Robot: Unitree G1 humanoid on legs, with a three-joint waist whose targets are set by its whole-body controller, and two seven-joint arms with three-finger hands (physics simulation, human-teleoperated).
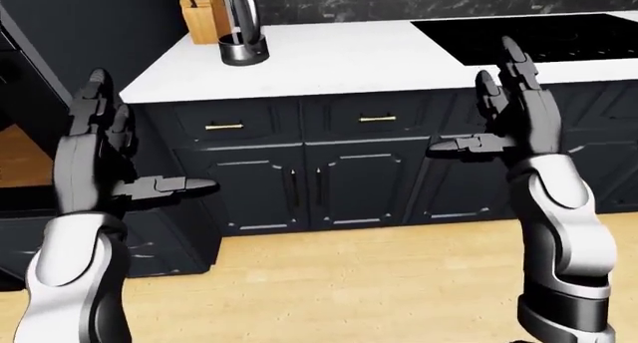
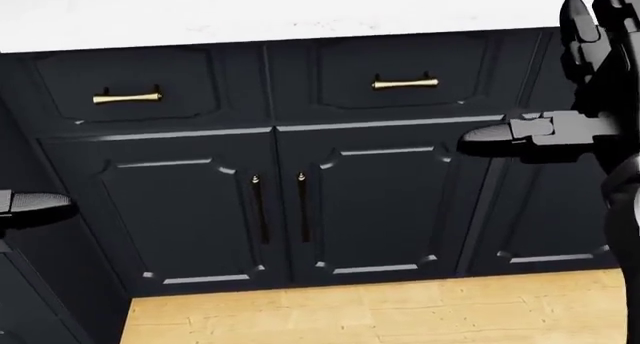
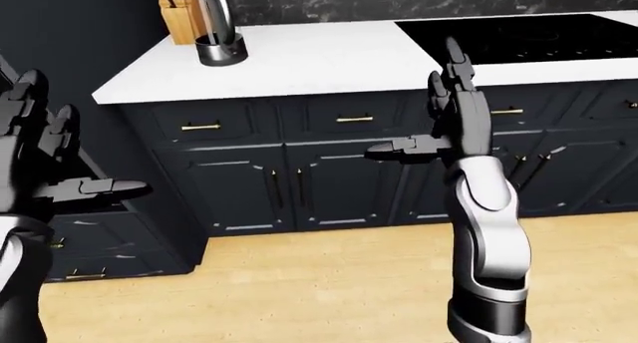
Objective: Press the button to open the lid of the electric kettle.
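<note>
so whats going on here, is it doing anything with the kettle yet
Not yet. The robot stands on the wooden floor facing the dark cabinets, with its left hand and right hand raised, open and empty. The electric kettle sits on the white counter near its left end in the left-eye view, beside a wooden knife block. Neither hand touches it; its top is cut off, so the lid and button don't show.

White counter, navy cabinets with brass handles, pale wood-grain floor, silver kettle.

Black hand, silver-white forearms.
</note>
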